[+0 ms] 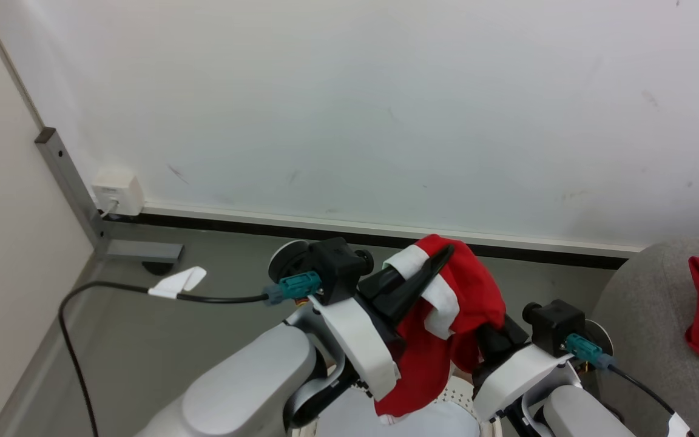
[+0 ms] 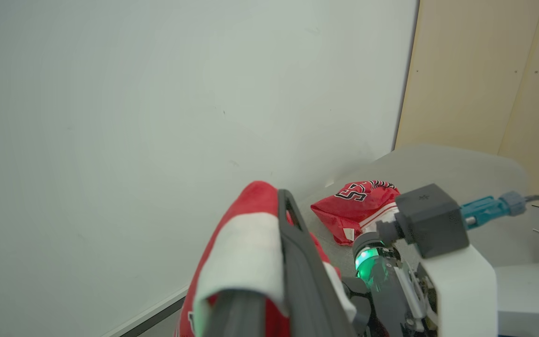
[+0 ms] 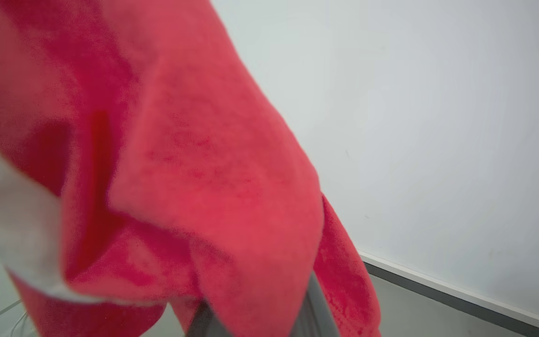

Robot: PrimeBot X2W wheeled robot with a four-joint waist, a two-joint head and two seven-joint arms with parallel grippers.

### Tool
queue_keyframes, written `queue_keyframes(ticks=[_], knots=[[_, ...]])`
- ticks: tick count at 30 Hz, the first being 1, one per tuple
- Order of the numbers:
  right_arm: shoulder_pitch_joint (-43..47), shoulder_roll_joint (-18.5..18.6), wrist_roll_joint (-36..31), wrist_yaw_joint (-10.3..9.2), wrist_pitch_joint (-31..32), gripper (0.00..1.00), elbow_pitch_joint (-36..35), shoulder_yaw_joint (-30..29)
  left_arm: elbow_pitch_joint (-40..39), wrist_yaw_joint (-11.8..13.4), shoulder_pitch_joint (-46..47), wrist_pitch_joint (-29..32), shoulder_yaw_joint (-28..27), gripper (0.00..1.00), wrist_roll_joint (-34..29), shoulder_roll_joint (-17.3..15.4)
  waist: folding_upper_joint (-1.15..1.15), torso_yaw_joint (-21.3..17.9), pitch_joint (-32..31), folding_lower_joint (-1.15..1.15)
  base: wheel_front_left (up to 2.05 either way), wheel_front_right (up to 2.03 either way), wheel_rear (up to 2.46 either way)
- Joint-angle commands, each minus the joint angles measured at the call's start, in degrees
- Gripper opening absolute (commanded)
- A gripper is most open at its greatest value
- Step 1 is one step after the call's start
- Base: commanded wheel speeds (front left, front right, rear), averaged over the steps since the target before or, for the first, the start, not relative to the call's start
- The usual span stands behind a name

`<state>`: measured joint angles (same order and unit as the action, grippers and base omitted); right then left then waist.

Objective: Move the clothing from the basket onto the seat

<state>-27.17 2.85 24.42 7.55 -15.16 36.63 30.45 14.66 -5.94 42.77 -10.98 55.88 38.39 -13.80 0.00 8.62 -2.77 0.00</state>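
A red garment with white trim (image 1: 465, 297) hangs lifted above the basket (image 1: 460, 391), of which a perforated wall and pale bottom show at the lower edge. My left gripper (image 1: 437, 260) is shut on its upper fold, one dark finger (image 2: 297, 262) lying along the white stripe. My right gripper (image 1: 477, 315) sits under the same cloth, fingertips hidden; in the right wrist view the red cloth (image 3: 180, 178) drapes over and between the finger bases. A second red garment with block numbers (image 2: 358, 203) lies on the grey seat (image 1: 641, 315) at the right.
A white wall with a dark baseboard (image 1: 325, 227) stands close ahead. To the left are a black cable (image 1: 216, 298) with a white tag, a grey metal post (image 1: 70, 182) and a white wall socket (image 1: 118, 191).
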Motion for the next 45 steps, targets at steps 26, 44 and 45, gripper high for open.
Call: queue_keyframes(ticks=[26, 44, 45], knots=[[4.2, 2.9, -3.0, -0.13, 0.0, 0.0, -16.4, -22.7, 1.1, -0.2, -8.1, -3.2, 4.2, 1.0, -0.4, -0.5, 0.0, -13.4, 2.9, 0.0, 0.0, 0.0, 0.0], [12.5, 5.3, -5.9, -0.13, 1.4, 0.0, -26.9, -29.9, -0.3, 1.1, -8.7, -4.2, 1.3, 1.0, -4.3, -2.2, 0.0, -28.0, 5.0, 0.0, 0.0, 0.0, 0.0], [12.7, 5.3, -6.0, -0.13, 1.7, 0.0, -27.5, -29.9, -0.4, 1.1, -8.8, -4.2, 1.1, 1.0, -4.4, -2.2, 0.0, -28.4, 5.2, 0.0, 0.0, 0.0, 0.0]])
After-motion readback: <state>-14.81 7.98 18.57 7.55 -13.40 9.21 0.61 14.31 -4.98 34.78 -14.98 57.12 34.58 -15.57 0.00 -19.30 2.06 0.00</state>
